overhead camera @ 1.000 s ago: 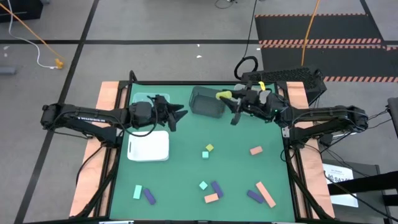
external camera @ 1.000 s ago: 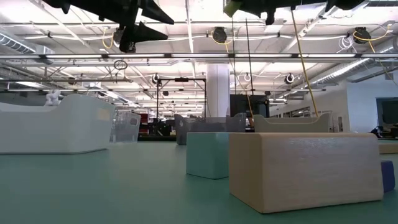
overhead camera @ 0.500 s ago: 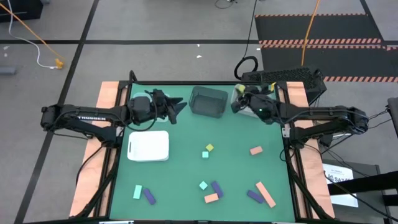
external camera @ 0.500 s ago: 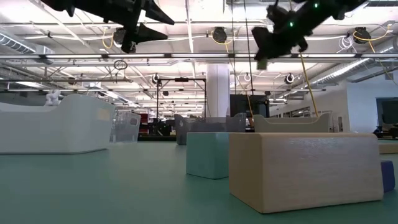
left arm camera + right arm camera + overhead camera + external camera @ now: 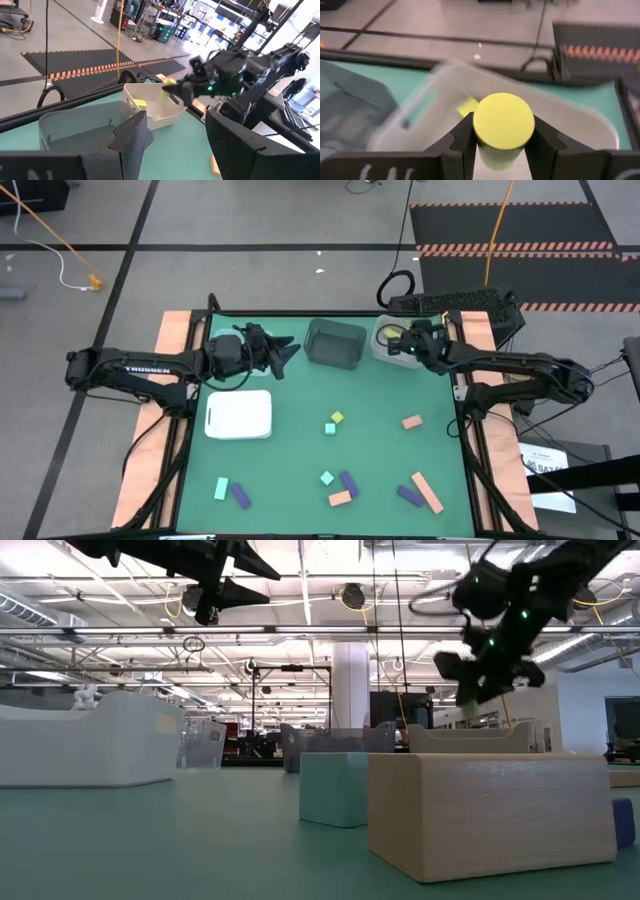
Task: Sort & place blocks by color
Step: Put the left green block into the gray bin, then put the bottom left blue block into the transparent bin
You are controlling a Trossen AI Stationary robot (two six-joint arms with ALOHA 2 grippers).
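Observation:
My right gripper [image 5: 393,346] is shut on a yellow-green round block [image 5: 503,122] and hangs over a pale clear bin [image 5: 384,338] at the table's far right. Another yellow-green block [image 5: 467,106] lies inside that bin. My left gripper [image 5: 287,358] stands open and bare above the far left of the table, pointing toward a dark bin [image 5: 333,343]. Several teal, purple, salmon and yellow blocks lie loose on the green mat, among them a yellow one [image 5: 337,418] and a salmon one [image 5: 411,421]. My right gripper pinches the round block by its curved side [image 5: 490,156] between its two fingers, with the block's flat round end [image 5: 503,120] facing back at the wrist camera. The fingers slant downward from the table's right side. The block is lifted clear above the pale bin.
A white bin stands at the left, and a clear bin [image 5: 228,338] sits partly under my left arm. More blocks lie near the front edge, such as a teal one [image 5: 221,488] and a long salmon one [image 5: 427,492]. Bare mat lies around the middle.
My right gripper has swung from above the dark bin toward the table's right edge and come down, tipping and rolling as it went, with the yellow-green block still in its fingers. It now hangs over the pale bin.

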